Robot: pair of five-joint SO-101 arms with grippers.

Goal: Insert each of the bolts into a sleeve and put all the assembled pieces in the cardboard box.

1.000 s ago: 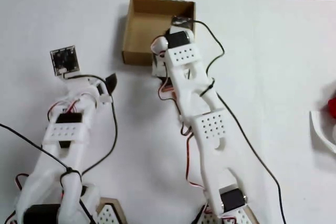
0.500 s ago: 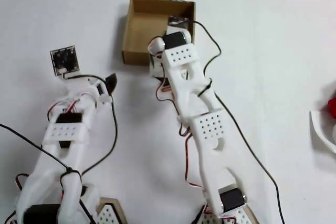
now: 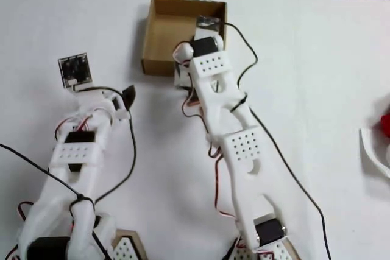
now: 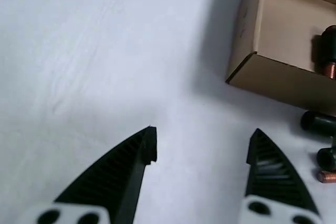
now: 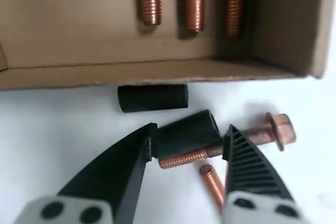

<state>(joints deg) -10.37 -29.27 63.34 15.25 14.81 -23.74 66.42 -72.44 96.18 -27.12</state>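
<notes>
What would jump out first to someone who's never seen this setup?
Three copper threaded ends lie inside the cardboard box, and a loose bolt lies just outside it. The right end effector hangs over a black sleeve against that bolt; the left end effector is open over the table.

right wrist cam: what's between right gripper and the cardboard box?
Right wrist view: a loose black sleeve lies on the table beside the cardboard box's outer wall. A second sleeve and a copper bolt sit between the fingertips of the right gripper.
</notes>
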